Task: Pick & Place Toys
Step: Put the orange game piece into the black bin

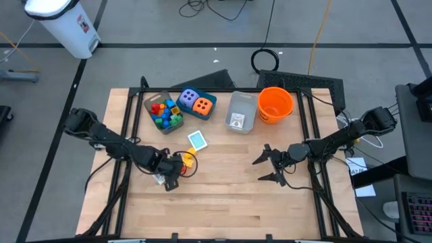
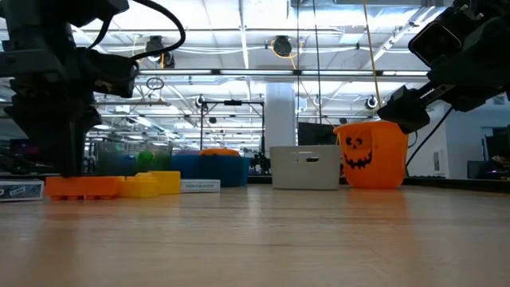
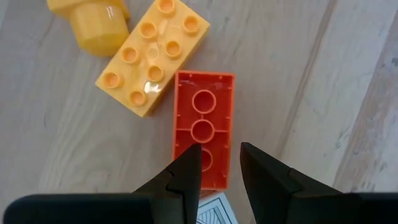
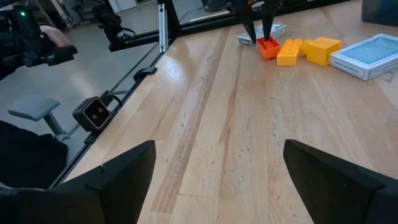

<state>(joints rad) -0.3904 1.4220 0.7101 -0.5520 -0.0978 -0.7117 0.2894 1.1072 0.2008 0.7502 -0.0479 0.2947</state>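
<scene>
The left gripper [image 3: 221, 165] hangs right over the orange brick [image 3: 203, 134], which lies upside down on the table [image 1: 229, 196] beside a yellow brick [image 3: 152, 56], left of the middle. Its jaws are open just a little, one over the brick's near end and the other just past its side, and I think they are not squeezing it yet. It looks like the picking-up step, so next the jaws should close on the brick and lift it, while the right gripper [image 1: 266, 167] waits wide open and empty on the right side.
</scene>
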